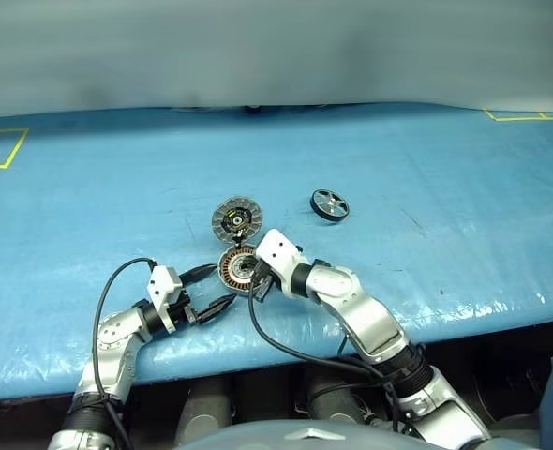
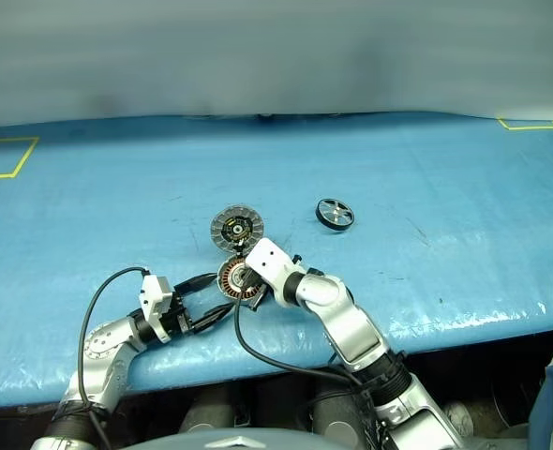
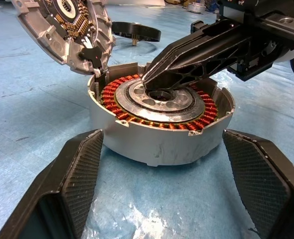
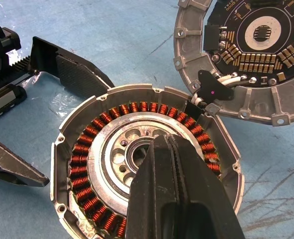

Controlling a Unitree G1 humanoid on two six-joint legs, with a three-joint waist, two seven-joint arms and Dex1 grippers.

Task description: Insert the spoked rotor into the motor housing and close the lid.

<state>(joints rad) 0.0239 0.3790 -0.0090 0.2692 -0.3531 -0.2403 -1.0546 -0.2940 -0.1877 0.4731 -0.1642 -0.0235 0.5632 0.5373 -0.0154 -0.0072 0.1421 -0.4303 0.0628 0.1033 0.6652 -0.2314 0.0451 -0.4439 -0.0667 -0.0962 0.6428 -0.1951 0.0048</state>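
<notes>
A blue sheeted table (image 1: 426,178) carries everything, with yellow tape corners (image 1: 0,150) near its far edges and bare sheet all round. The motor housing (image 3: 159,122) sits near the front edge, its lid (image 4: 246,59) swung open behind it. The left gripper (image 1: 208,289) stands spread, fingers flanking the housing without touching. The right gripper (image 4: 174,164) — fingers pressed together — tips onto the hub. The spoked rotor (image 1: 329,204) lies well apart.

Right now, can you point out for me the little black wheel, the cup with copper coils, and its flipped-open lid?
spoked rotor (image 1: 330,204): left eye view, on its silver hub.
motor housing (image 3: 157,147): left wrist view, on its grey outer wall.
lid (image 4: 259,107): right wrist view, on its grey rim.
</notes>
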